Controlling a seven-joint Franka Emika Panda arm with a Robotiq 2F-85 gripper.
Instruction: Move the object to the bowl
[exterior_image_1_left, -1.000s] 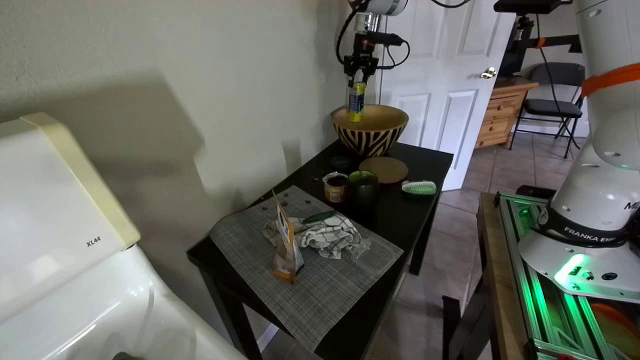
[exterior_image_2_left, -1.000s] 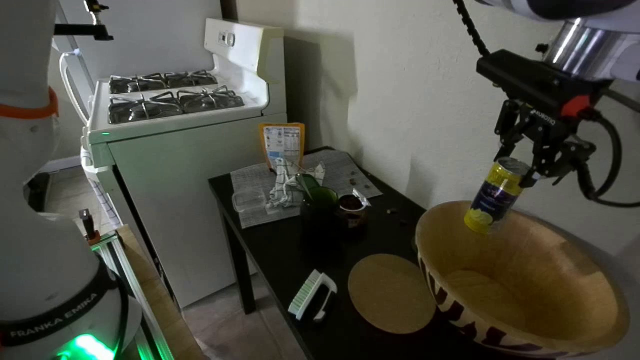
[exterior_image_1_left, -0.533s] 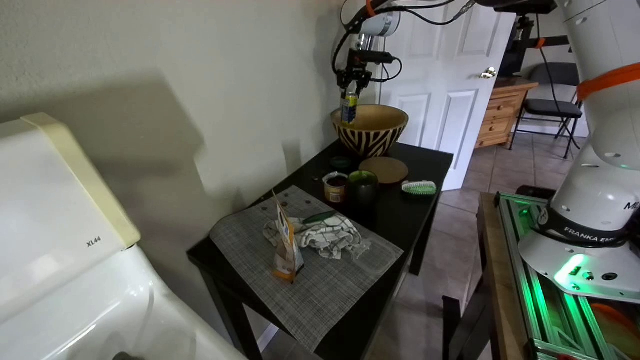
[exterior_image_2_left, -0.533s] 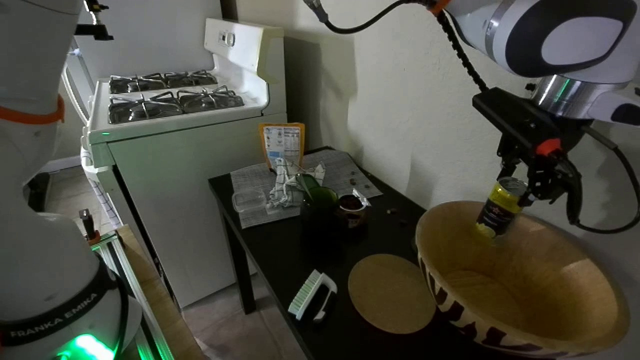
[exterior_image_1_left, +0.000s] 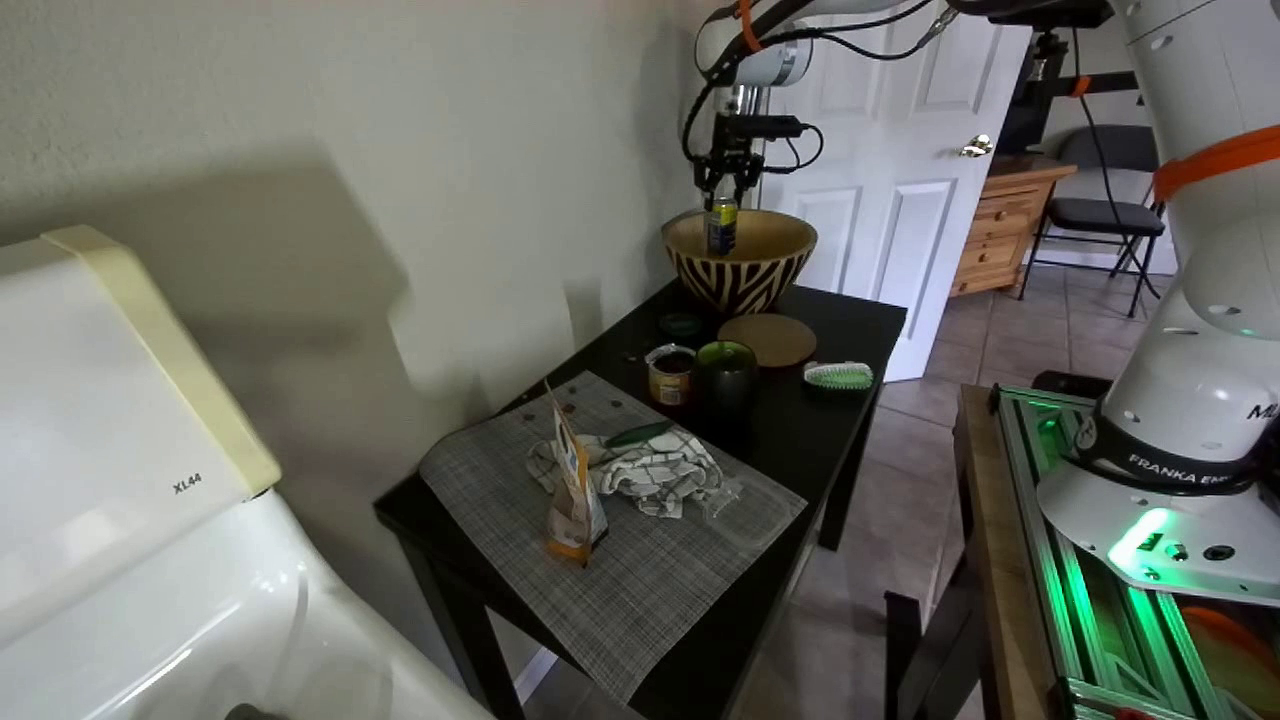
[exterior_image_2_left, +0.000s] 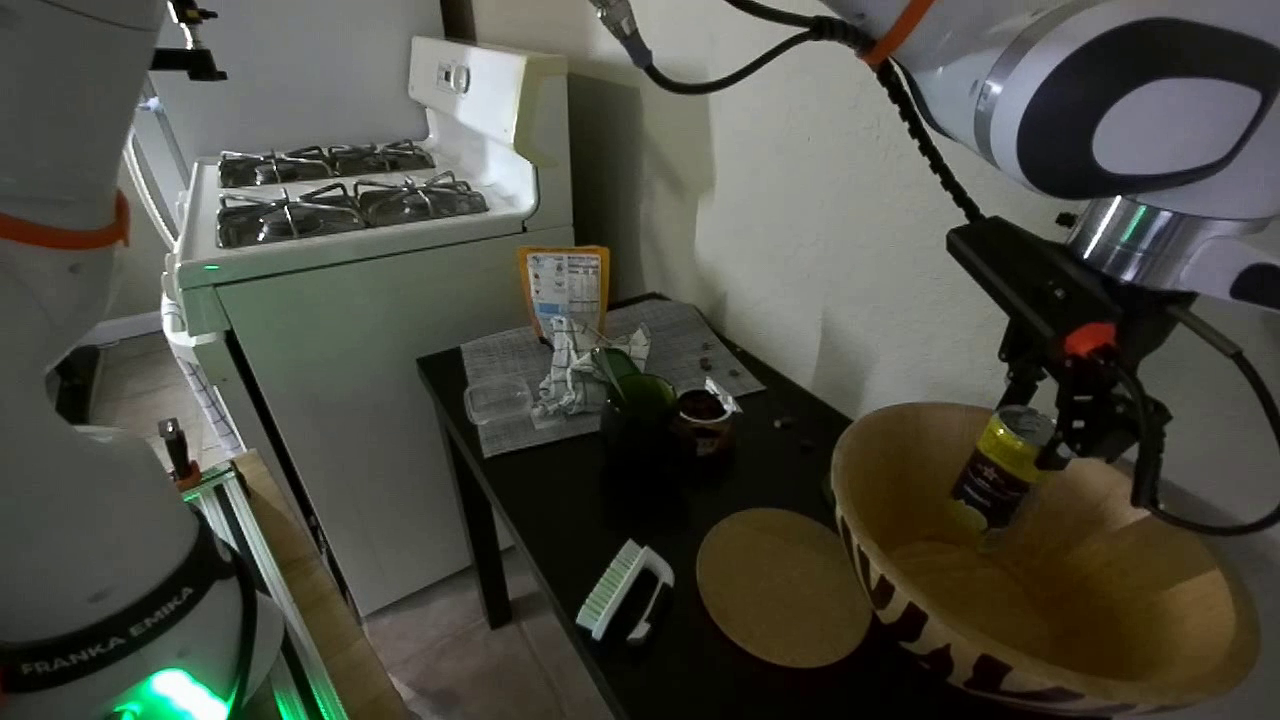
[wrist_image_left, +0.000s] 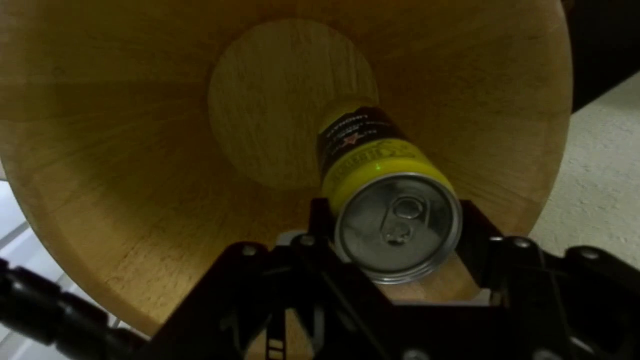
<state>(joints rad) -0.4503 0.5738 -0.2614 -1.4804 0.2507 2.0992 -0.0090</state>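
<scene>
Jaws first: the gripper (wrist_image_left: 397, 230) is being kept narrowed on the can (wrist_image_left: 382, 160), which is being clamped from opposite sides at its ring-pull end. The jaws are being held apart only by the can.

Delta vs half a second ago: the can is being carried lower, the drop being seen in both exterior views. More of it is being backed by the inside of the bowl (exterior_image_2_left: 1090, 600). A slight sideways shift toward the door (exterior_image_1_left: 880, 120) side is also being seen in an exterior view. The grip is being kept unchanged, same end of the can. On the counter (exterior_image_2_left: 560, 510), the bowl, the brush (exterior_image_2_left: 608, 590) and the disc (exterior_image_2_left: 785, 588) are being left where they were.

Can vs jaws: it is being held between them, ring-pull end at the jaws, the rest being hung below. In the wrist view its lower end is being shown over the edge of the bowl's round floor. How deep it is being lowered can't be told, nor whether the bowl is being touched.
</scene>
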